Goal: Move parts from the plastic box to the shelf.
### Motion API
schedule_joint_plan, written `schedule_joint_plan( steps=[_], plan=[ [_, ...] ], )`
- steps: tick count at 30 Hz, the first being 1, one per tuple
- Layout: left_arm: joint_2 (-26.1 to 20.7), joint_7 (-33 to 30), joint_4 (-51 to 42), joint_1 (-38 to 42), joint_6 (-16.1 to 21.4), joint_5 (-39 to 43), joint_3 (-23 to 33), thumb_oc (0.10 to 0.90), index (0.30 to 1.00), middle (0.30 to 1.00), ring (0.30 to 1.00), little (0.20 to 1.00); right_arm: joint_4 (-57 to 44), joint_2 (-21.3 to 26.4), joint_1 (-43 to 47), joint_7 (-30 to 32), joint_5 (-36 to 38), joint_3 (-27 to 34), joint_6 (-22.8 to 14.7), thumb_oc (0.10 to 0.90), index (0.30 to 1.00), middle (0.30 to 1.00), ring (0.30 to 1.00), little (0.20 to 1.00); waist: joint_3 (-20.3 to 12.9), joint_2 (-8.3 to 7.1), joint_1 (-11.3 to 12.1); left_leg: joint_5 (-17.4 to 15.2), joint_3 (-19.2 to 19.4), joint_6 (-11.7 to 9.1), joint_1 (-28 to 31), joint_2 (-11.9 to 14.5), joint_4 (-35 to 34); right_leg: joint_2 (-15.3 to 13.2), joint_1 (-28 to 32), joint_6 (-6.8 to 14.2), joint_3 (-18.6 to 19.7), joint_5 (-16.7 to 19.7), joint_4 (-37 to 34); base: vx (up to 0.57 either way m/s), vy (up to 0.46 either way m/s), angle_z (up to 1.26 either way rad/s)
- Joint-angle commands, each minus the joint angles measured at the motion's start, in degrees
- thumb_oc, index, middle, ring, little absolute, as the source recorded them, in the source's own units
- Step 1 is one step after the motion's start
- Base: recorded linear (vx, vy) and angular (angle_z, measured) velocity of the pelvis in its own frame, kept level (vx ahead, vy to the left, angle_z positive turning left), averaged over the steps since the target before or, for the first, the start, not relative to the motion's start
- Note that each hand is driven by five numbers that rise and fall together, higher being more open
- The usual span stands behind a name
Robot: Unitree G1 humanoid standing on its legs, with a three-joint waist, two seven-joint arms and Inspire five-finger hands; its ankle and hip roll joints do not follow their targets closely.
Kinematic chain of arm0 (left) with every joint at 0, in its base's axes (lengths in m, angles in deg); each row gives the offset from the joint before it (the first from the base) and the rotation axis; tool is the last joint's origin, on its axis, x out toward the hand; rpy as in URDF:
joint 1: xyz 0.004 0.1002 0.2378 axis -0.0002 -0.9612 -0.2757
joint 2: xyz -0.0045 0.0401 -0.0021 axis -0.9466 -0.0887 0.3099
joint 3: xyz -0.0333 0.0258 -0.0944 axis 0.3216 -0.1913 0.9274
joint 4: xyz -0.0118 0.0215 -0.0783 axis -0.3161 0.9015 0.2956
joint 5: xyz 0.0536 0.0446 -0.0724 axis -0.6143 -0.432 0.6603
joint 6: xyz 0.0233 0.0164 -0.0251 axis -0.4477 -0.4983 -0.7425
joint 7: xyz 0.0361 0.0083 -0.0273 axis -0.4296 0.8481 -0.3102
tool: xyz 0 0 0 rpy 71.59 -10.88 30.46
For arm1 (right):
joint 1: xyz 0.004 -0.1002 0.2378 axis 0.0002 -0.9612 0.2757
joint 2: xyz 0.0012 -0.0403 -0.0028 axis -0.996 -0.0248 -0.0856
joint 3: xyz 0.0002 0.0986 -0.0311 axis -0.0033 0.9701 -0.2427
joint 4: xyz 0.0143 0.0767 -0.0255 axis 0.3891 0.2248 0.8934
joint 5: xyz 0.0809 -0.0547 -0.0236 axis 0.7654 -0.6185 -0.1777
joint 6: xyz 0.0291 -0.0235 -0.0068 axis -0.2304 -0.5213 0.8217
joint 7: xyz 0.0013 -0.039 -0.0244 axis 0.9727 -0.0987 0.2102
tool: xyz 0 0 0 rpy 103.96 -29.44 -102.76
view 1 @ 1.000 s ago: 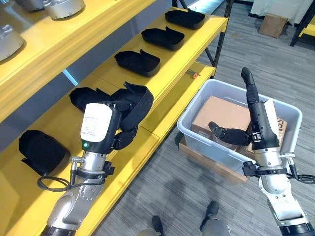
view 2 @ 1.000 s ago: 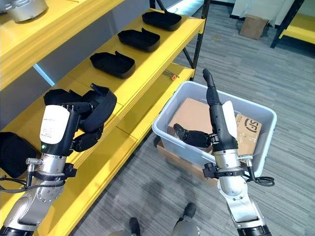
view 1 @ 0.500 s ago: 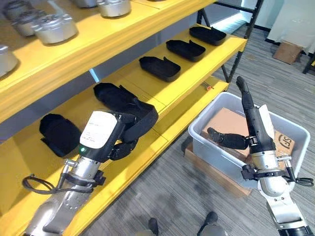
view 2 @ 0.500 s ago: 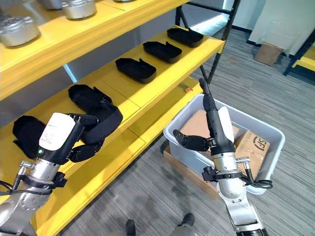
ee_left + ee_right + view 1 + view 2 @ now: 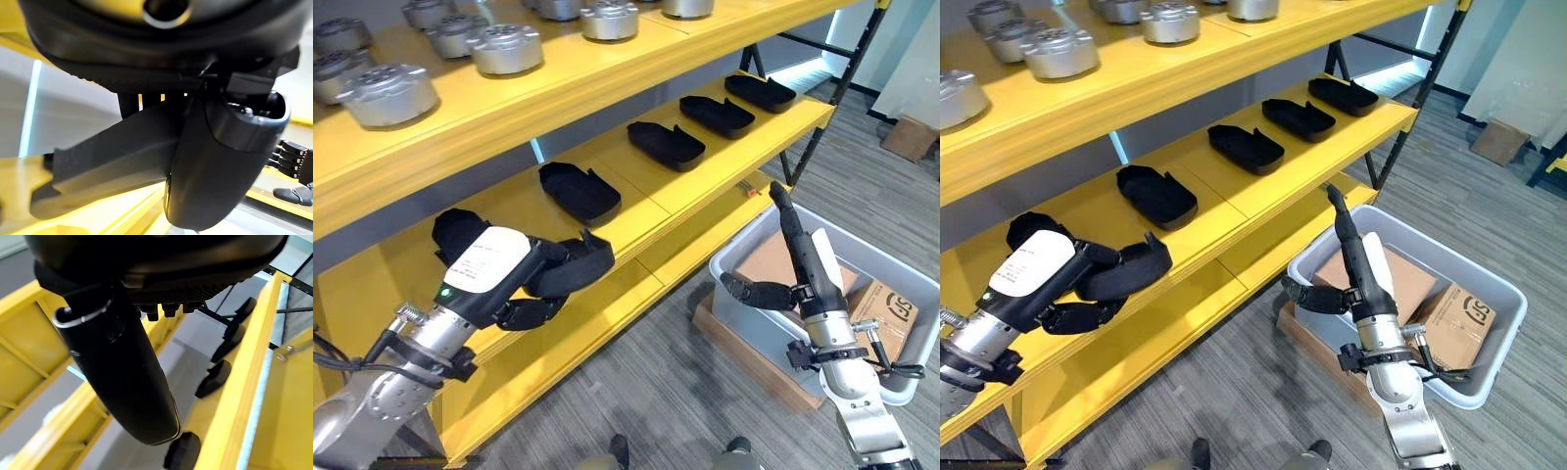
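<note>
My left hand [image 5: 524, 284] has its fingers curled round a black, shallow, boat-shaped plastic part [image 5: 570, 271], holding it just above the front lip of the yellow middle shelf board [image 5: 636, 211]. The part's long axis runs roughly along the shelf's length, while the matching black parts [image 5: 578, 190] already set down in a row further along lie across the shelf. From my palm the bare yellow patch I would aim for lies inward, toward the grey back wall, between the black part [image 5: 1026, 227] behind my wrist and the next one in the row — this hand is plainly the nearer one. The upper yellow shelf with its silver round metal parts [image 5: 388, 92] overhangs, so headroom looks limited; I would go in low and flat. My right hand [image 5: 783, 264] hangs over the grey plastic box [image 5: 891, 269] on the floor, fingers straight and pointing forward, thumb out, holding nothing; brown cardboard cartons [image 5: 1459, 318] lie inside that box.
</note>
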Motion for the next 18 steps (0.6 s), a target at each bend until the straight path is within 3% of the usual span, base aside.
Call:
schedule_joint_plan(
  steps=[1,2,5,7,8,13,18],
  plan=[
    [0.34,-1.87,-4.25,3.0,2.0,5.26,10.57,0.4,0.3,0.3,0.3,0.3,-2.69,2.94,6.02,-0.68,1.48,3.17,-5.07,0.9,1.0,1.0,1.0,1.0,-0.61,3.35,-3.96,-4.91,2.84,3.91,7.8,-3.95,-9.04,7.8,-6.61,1.73,13.5,-3.89,1.84,0.0,-0.001,-0.04],
    [0.02,-1.13,-3.85,2.92,1.81,5.65,10.92,0.4,0.3,0.3,0.3,0.3,-2.94,3.13,5.35,-1.35,2.02,3.73,-5.14,0.9,1.0,1.0,1.0,1.0,-0.47,3.49,-4.51,-4.59,2.22,3.79,7.56,-3.69,-9.04,10.95,-7.91,0.95,16.78,-5.69,2.49,-0.01,-0.022,0.32],
    [-1.26,0.47,-2.42,4.68,1.32,6.25,9.92,0.4,0.3,0.3,0.3,0.3,-3.17,3.78,4.17,-2.62,3.24,4.85,-5.35,0.9,1.0,1.0,1.0,1.0,-0.45,3.52,-6.54,-3.71,-0.07,3.38,6.75,-3.21,-9.04,19.77,-8.96,-1.43,21.99,-11.98,4.24,0.01,-0.053,0.45],
    [-2.38,1.45,-1.82,5.37,1.22,7.04,9.48,0.4,0.3,0.3,0.3,0.3,-3.19,4.13,3.38,-3.11,4.06,5.33,-5.74,0.9,1.0,1.0,1.0,1.0,-1.27,3.18,-7.4,-3.36,-1.04,3.14,5.98,-3.43,-9.04,24.0,-7.71,-2.21,24.04,-14.18,2.16,0.04,-0.119,0.73],
    [-3.49,1.73,-1.05,6.16,1.3,7.52,9.09,0.4,0.3,0.3,0.3,0.3,-3.09,4.65,3.48,-3.17,4.55,5.35,-6.06,0.9,1.0,1.0,1.0,1.0,-1.83,3.0,-7.75,-2.78,-2.36,2.68,5.0,-3.62,-8.95,26.91,-6.89,-2.88,26.59,-14.37,-2.12,0.04,-0.116,1.15],
    [-3.87,1.77,0.59,7.13,1.23,7.63,8.33,0.4,0.3,0.3,0.3,0.3,-2.6,5.54,3.6,-3.64,5.37,4.63,-5.87,0.9,1.0,1.0,1.0,1.0,-2.9,3.04,-7.06,-1.77,-4.15,1.7,3.59,-3.61,-8.86,27.39,-3.4,-3.26,28.1,-12.71,-9.75,0.02,-0.122,0.5],
    [-4.64,1.73,0.73,5.08,0.76,7.96,10.89,0.4,0.3,0.3,0.3,0.3,-2.84,6.63,3.54,-4.15,6.76,4.6,-5.8,0.9,1.0,1.0,1.0,1.0,-4.14,3.99,-5.86,-1.14,-3.75,0.86,2.55,-2.75,-8.91,26.74,-1.0,-3.47,26.26,-11.49,-14.46,0.02,-0.115,0.06]
  ],
)
